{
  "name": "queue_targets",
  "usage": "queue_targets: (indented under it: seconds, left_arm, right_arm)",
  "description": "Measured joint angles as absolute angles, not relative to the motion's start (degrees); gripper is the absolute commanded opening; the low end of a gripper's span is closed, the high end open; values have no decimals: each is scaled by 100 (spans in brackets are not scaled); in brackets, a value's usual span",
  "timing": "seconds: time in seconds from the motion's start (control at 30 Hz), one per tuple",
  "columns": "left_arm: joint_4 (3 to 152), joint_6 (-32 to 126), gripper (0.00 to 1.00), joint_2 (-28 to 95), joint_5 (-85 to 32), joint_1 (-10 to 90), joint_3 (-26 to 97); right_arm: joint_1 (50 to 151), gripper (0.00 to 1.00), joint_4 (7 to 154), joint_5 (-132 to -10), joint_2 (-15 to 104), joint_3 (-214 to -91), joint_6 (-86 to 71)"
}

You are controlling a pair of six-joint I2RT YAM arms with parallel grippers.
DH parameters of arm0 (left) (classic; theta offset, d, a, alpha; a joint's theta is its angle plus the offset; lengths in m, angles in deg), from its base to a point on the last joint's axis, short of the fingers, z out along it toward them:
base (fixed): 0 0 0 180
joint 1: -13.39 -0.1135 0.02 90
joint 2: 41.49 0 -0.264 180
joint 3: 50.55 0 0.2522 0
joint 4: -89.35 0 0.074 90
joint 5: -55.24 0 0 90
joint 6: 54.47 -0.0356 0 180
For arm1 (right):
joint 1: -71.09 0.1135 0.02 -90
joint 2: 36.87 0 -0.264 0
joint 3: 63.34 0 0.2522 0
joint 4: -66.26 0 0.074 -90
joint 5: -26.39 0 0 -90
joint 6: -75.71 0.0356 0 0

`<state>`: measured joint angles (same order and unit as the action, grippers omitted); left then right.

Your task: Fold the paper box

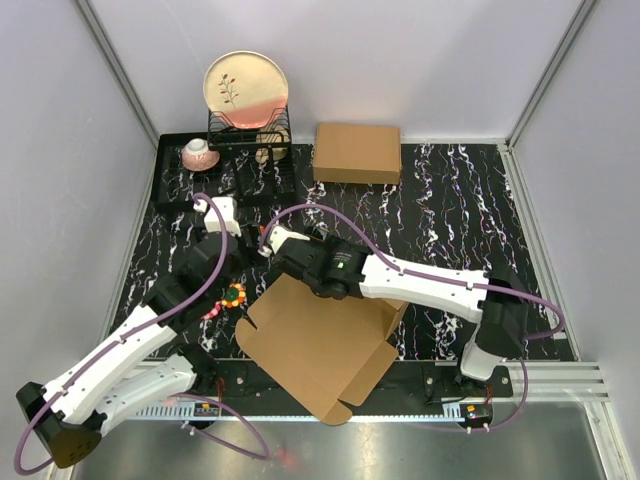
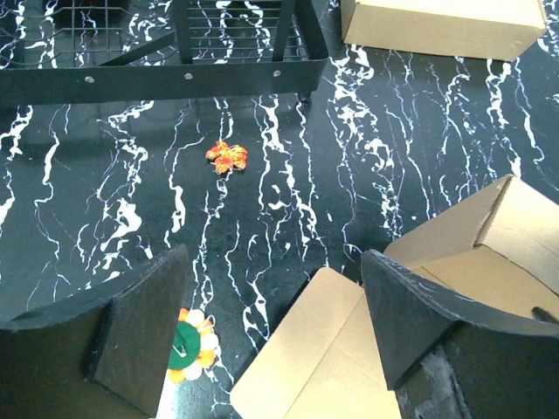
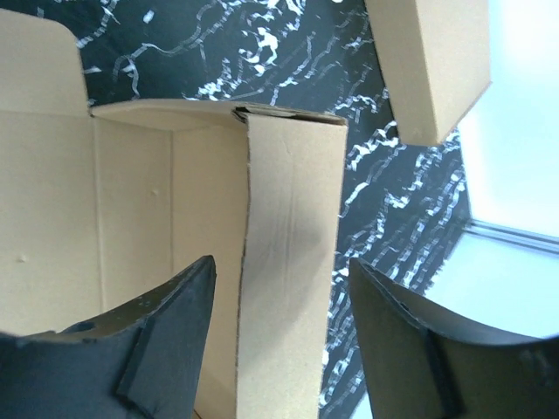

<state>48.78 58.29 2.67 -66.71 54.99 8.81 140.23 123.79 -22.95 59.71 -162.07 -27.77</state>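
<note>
Paper box (image 1: 315,350) sits half-formed at six o'clock on the table (image 1: 450,190), right gripper (image 3: 279,340) jaws spread astride its raised side wall (image 3: 293,244), left gripper (image 2: 275,327) gaping at ten o'clock; a skewed pinch could buckle the wall.

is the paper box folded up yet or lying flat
Partly folded: the paper box lies mostly flat, with one side wall raised.

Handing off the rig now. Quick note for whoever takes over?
Left gripper: open, empty, above the table left of the paper box.
Right gripper: open, jaws either side of a raised side wall, not visibly clamped.
The paper box sits at the table's near edge, large flap lying flat.
Done: at least one wall up.
Left: remaining walls, tabs, lid.
</note>
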Motion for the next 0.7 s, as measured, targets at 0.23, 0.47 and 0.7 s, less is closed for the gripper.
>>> queue_targets:
  seconds: [0.23,0.47,0.7]
  left_arm:
    - [4854,5934,84,239,-6756,5466,805]
    - [4828,5954,84,232,-6804,5458,781]
    - [4835,5956,84,248,-6800,5458,781]
  right_arm:
    - [14078,37,12569,-1766,6137,-16391,-3035]
    - [14113,10,12597,-1521,6183,-16415,-3087]
    - [14109,14,12597,-1484,6196,-16415,-3087]
